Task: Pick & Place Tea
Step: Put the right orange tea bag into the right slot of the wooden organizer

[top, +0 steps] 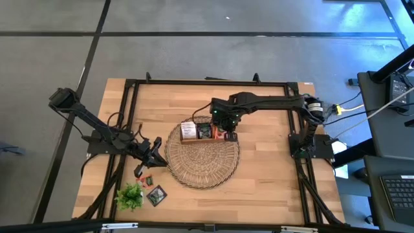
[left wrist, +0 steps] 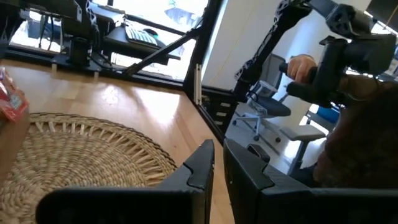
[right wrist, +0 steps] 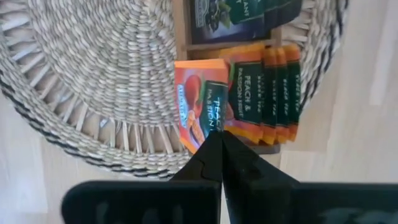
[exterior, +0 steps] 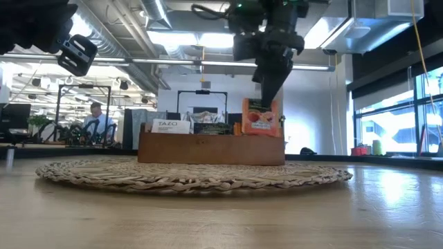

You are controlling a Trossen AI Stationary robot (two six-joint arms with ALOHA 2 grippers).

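A brown wooden tray (top: 206, 140) stands on the far part of the round wicker mat (top: 202, 162), with tea sachets upright in its compartments: white (exterior: 171, 126), dark (right wrist: 242, 12) and orange (right wrist: 270, 93). My right gripper (exterior: 266, 95) hangs over the tray's right end, shut on one orange tea sachet (exterior: 261, 117). My left gripper (top: 155, 153) waits level at the mat's left edge; its fingers (left wrist: 200, 169) stand nearly together with nothing between them. Two loose sachets (top: 156, 194) lie on the table near the front left. My right gripper pinches the orange sachet's upper edge (right wrist: 210, 129) between its two fingertips. The fingers come from above, pointing steeply down. The sachet hangs upright below them, its lower edge (exterior: 261, 134) about level with the tray's top rim; whether it touches the tray I cannot tell.
A small green plant sprig (top: 129, 195) lies by the loose sachets at the front left. Black frame rails (top: 132, 116) run along the table's left, far and right sides. Bare wood shows right of the mat (top: 272, 168).
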